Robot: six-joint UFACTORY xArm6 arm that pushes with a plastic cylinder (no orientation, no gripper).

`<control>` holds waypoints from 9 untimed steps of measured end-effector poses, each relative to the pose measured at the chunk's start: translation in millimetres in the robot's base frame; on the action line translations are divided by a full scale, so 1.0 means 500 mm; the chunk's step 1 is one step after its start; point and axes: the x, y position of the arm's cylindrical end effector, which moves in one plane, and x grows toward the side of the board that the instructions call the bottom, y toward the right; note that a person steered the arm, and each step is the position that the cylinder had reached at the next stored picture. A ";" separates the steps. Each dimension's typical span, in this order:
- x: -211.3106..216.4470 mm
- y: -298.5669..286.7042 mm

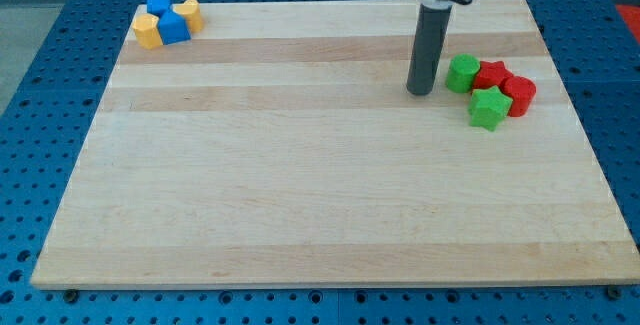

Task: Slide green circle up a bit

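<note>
- At the view's right, toward two o'clock on the wooden board (320, 195), my tip (419, 92) rests on the surface just beside the green circle (461, 73).
- From the green circle, my tip sits at about eight o'clock, close by with a thin strip of bare wood between them; I cannot tell whether they touch.
- My rod has no jaws to open or close, and it holds nothing; it stands upright, its dark shaft rising toward twelve o'clock into the grey mount at the view's top edge.
- The green circle is the block of its cluster nearest my tip, at the cluster's ten o'clock corner.
- Touching it at about four o'clock is a red star-like block (491, 75), whose exact shape is hard to make out.
- A red round block (519, 93) lies at the cluster's three o'clock side, against the red star-like block.
- A green star (488, 108) sits at the cluster's six o'clock end, touching the red blocks above it.
- Well apart, at ten o'clock on the board, lies a second cluster: a blue block (158, 6) at its top, a blue triangular block below it, a yellow block (148, 31) at nine o'clock and another yellow block (189, 12) at three o'clock, all packed together.
- Around the board runs a blue perforated table (40, 115).
</note>
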 end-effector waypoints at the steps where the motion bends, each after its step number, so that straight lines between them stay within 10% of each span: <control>1: 0.014 0.013; 9: -0.061 -0.001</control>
